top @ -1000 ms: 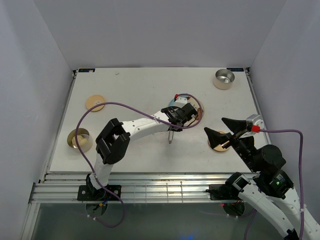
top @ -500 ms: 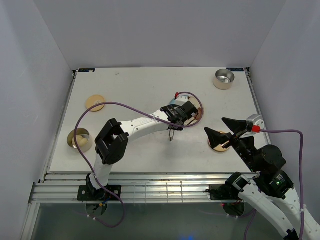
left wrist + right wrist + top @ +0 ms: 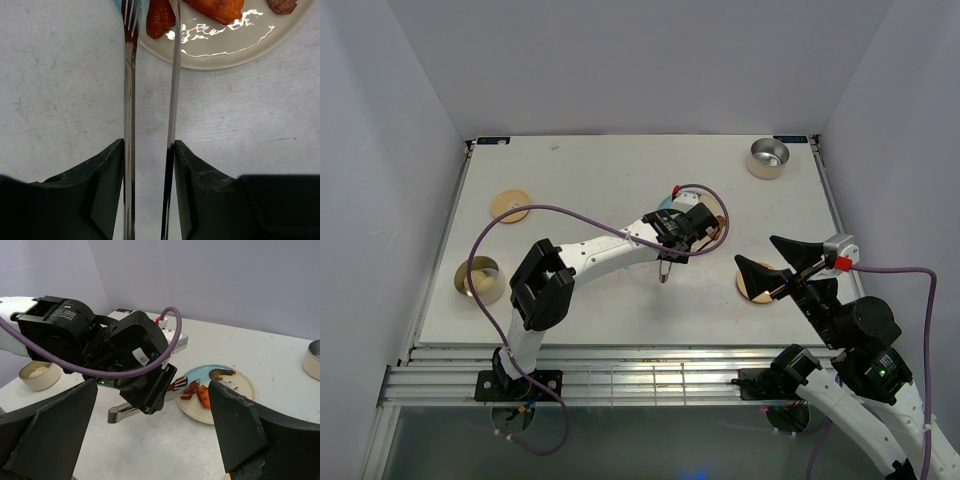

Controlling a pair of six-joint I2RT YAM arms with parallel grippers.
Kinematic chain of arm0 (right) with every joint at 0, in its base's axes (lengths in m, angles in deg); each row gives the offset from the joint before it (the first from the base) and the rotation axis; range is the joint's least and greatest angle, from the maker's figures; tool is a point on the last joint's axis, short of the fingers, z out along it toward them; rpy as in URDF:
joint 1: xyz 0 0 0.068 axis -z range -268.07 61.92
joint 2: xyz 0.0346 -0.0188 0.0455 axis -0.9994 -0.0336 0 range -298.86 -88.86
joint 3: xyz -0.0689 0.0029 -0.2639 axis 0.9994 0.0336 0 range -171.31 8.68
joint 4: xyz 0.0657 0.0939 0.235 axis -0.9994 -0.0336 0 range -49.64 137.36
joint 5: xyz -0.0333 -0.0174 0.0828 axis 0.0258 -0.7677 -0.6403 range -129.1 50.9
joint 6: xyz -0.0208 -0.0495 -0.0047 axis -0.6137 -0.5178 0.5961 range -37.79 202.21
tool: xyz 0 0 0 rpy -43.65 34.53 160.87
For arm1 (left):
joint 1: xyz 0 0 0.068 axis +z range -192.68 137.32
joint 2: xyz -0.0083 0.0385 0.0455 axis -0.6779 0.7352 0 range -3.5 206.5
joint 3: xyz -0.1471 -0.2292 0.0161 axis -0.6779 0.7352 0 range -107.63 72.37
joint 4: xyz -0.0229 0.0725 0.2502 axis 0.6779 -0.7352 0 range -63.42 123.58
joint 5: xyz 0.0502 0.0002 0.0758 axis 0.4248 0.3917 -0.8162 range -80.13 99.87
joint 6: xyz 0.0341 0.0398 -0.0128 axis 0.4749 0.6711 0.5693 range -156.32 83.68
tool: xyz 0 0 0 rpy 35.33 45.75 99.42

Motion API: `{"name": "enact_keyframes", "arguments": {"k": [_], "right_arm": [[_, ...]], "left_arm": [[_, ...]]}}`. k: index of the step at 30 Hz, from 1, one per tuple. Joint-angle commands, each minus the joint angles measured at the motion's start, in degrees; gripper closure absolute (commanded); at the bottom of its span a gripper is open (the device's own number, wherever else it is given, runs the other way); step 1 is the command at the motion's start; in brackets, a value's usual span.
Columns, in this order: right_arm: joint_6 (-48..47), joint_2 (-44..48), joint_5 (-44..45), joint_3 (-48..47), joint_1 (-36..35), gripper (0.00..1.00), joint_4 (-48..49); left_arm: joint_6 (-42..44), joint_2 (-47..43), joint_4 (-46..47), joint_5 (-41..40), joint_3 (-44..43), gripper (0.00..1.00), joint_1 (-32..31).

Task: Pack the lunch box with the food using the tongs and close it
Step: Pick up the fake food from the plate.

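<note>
The slim silver tongs (image 3: pixel 129 100) run up between my left gripper's (image 3: pixel 148 145) fingers, which are shut on their two arms. Their tips reach over the rim of the blue-and-white plate (image 3: pixel 225 50), on either side of an orange-red food piece (image 3: pixel 160 17). A second orange piece (image 3: pixel 215 7) and a brown piece (image 3: pixel 282 5) lie further in. From above, the left gripper (image 3: pixel 685 228) is at the plate (image 3: pixel 717 218), with the tongs' joined end (image 3: pixel 664 270) pointing toward me. My right gripper (image 3: pixel 765 255) hangs wide open and empty, right of the plate. A round container (image 3: pixel 478 280) holding pale lumps stands at the left.
A steel bowl (image 3: pixel 767 158) stands at the back right corner. One tan round lid (image 3: pixel 510 206) lies at the left, another (image 3: pixel 757 283) under the right gripper. The left arm's purple cable (image 3: pixel 550 210) loops over the table. In the right wrist view a brown sausage (image 3: pixel 221 373) lies on the plate (image 3: pixel 235 387).
The tongs' arms have spread a little inside the left gripper's grip. The left gripper edged slightly toward the plate. The right gripper shifted slightly to the right.
</note>
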Motion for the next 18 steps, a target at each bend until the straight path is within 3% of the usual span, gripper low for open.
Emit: {"name": "enact_keyframes", "arguments": {"k": [1, 18], "right_arm": [[-1.0, 0.6, 1.3, -2.1, -0.2, 0.03, 1.8], [-1.2, 0.1, 1.9, -2.1, -0.2, 0.03, 1.8]], "left_arm": [[-0.9, -1.6, -1.0, 0.0, -2.7, 0.48, -0.5], [-2.1, 0.7, -4.4, 0.2, -4.5, 0.49, -1.3]]}}
